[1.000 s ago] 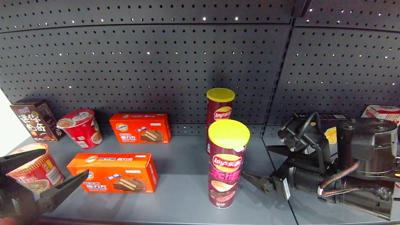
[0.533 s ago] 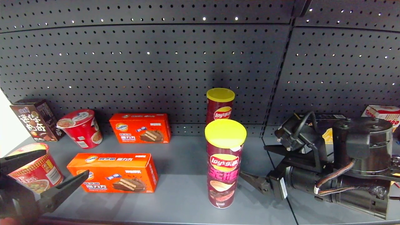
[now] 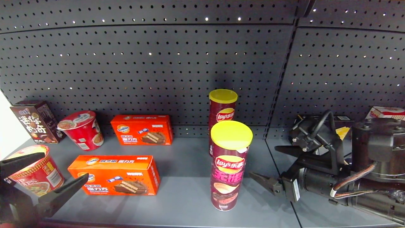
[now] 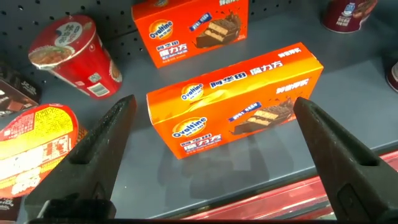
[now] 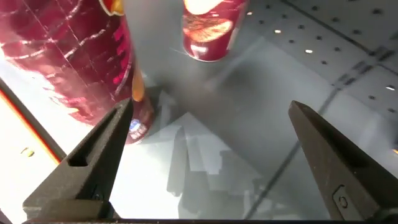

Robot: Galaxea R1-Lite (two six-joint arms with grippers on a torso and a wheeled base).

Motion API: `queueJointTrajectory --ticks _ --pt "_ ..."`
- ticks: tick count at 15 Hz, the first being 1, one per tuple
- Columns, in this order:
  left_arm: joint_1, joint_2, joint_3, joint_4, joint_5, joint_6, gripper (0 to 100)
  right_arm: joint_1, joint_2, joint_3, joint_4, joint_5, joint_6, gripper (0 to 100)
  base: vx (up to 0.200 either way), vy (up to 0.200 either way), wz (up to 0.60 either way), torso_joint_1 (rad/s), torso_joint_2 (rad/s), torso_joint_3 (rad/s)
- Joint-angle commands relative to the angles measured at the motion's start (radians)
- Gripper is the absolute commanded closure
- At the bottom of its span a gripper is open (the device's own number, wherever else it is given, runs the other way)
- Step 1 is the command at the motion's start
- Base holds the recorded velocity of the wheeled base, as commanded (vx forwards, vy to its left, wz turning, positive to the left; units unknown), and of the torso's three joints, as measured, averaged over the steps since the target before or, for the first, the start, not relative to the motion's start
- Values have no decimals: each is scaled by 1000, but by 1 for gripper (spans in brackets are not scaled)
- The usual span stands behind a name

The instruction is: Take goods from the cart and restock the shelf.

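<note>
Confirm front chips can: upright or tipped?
Upright. The front chips can stands on its base on the shelf, yellow lid on top; the right gripper is open beside it.

The shelf (image 3: 186,190) holds two chip cans (image 3: 231,164) (image 3: 222,109), two orange cake boxes (image 3: 115,174) (image 3: 141,129), two noodle cups (image 3: 36,172) (image 3: 81,129), three dark boxes and one white-and-red box (image 3: 387,113).

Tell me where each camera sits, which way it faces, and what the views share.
Head view: on the head, facing forward and down at the shelf; left end effector bottom left, right end effector on the right.
Left wrist view: on the left wrist, facing past its open end effector at the front orange box.
Right wrist view: on the right wrist, facing past its open end effector at the front chip can.
Shared: head and left wrist show that box; head and right wrist, that can.
</note>
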Motion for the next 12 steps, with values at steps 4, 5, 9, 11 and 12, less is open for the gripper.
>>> queueJointTrajectory --ticks 4,5,9,11,12 --pt "78 -137 40 -62 58 -2 0 -216 -342 83 4 -49 1 0 0 0 0 0 0 0" --pt "100 -190 66 -60 63 0 0 -271 -398 115 8 -47 1 0 0 0 0 0 0 0" --pt "135 -472 199 83 90 3 0 -513 -669 348 11 -50 26 0 0 0 0 0 0 0" --pt "135 -602 225 187 89 6 0 -513 -775 429 17 -123 18 0 0 0 0 0 0 0" --pt "136 -647 235 224 87 6 0 -516 -810 452 28 -150 20 0 0 0 0 0 0 0"
